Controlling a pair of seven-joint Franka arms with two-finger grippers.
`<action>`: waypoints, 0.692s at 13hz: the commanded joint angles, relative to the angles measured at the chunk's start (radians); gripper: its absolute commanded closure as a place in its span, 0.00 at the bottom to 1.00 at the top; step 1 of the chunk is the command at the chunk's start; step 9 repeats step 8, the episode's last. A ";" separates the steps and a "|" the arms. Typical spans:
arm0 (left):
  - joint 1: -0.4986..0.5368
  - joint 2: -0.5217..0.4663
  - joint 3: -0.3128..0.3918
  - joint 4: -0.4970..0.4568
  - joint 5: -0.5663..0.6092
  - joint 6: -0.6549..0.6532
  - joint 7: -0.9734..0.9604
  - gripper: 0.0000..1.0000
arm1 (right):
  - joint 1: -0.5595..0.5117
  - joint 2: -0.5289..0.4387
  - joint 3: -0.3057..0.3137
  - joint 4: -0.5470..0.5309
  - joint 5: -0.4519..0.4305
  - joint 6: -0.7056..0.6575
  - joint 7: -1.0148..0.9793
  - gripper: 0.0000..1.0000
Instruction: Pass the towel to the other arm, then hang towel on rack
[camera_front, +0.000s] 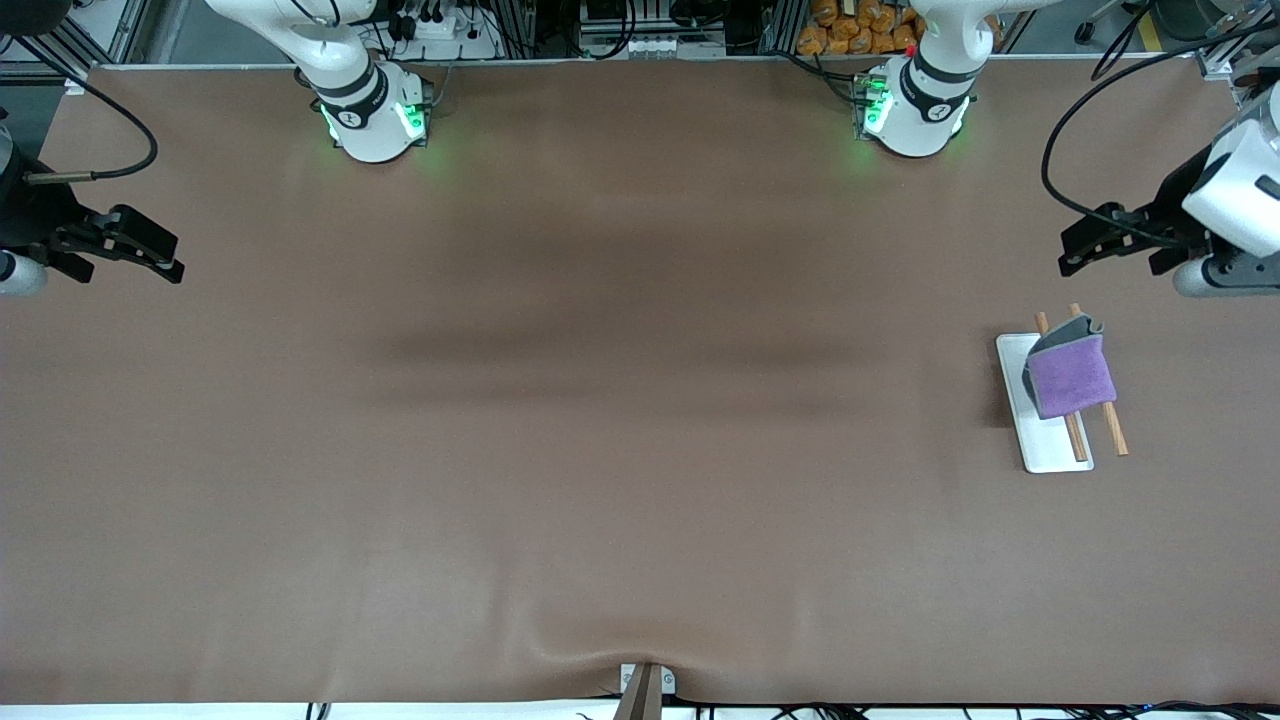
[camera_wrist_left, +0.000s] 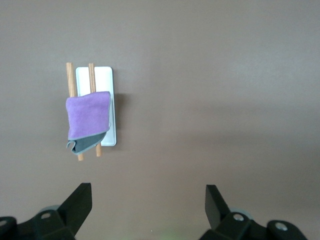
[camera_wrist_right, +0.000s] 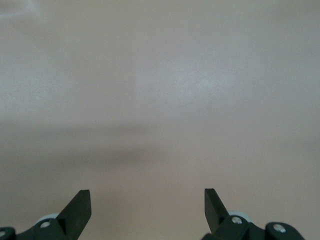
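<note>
The purple towel (camera_front: 1071, 375) with its grey reverse showing hangs draped over the two brown rods of the rack (camera_front: 1045, 450), which stands on its white tray base toward the left arm's end of the table. The left wrist view shows the towel (camera_wrist_left: 88, 115) on the rack (camera_wrist_left: 106, 80) too. My left gripper (camera_front: 1085, 248) is open and empty, up in the air over the table beside the rack, apart from it. My right gripper (camera_front: 160, 255) is open and empty, over bare table at the right arm's end, where that arm waits.
The brown table cover (camera_front: 600, 400) spreads between the two arms. A small clamp (camera_front: 645, 685) sits at the table edge nearest the front camera. Cables and boxes lie along the edge by the arm bases.
</note>
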 joint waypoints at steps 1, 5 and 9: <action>-0.067 -0.050 0.068 -0.048 0.039 0.012 -0.010 0.00 | -0.013 0.006 0.004 0.019 0.016 -0.012 -0.009 0.00; -0.129 -0.068 0.137 -0.048 0.057 -0.030 -0.004 0.00 | -0.018 0.006 0.002 0.017 0.024 -0.012 -0.009 0.00; -0.129 -0.068 0.146 -0.039 0.057 -0.030 -0.001 0.00 | -0.019 0.007 0.002 0.019 0.024 -0.012 -0.009 0.00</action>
